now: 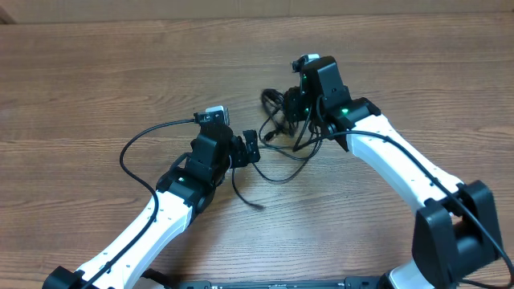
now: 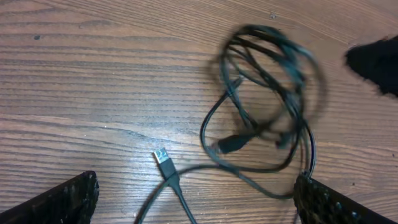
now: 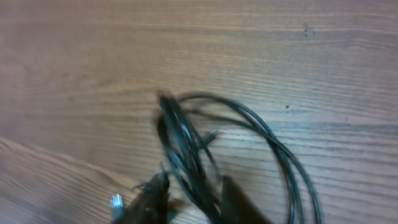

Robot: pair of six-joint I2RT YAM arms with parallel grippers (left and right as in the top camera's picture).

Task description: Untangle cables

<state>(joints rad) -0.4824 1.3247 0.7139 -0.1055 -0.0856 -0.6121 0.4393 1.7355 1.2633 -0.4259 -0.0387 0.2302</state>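
Cables (image 3: 183,155) are bunched at the right fingers (image 3: 242,208), grip not determinable; left fingers (image 2: 68,199), wide apart, face them from the worktop's (image 1: 120,64) near side, farther off.

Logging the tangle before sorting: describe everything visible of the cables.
The cables are thin, black, rubbery-looking cords looped in a loose clump above the wooden table, with strands trailing onto it. One strand trails out, ending in a silver plug lying free. Other strands pass between the fingers of the right end effector; blur hides any grip.
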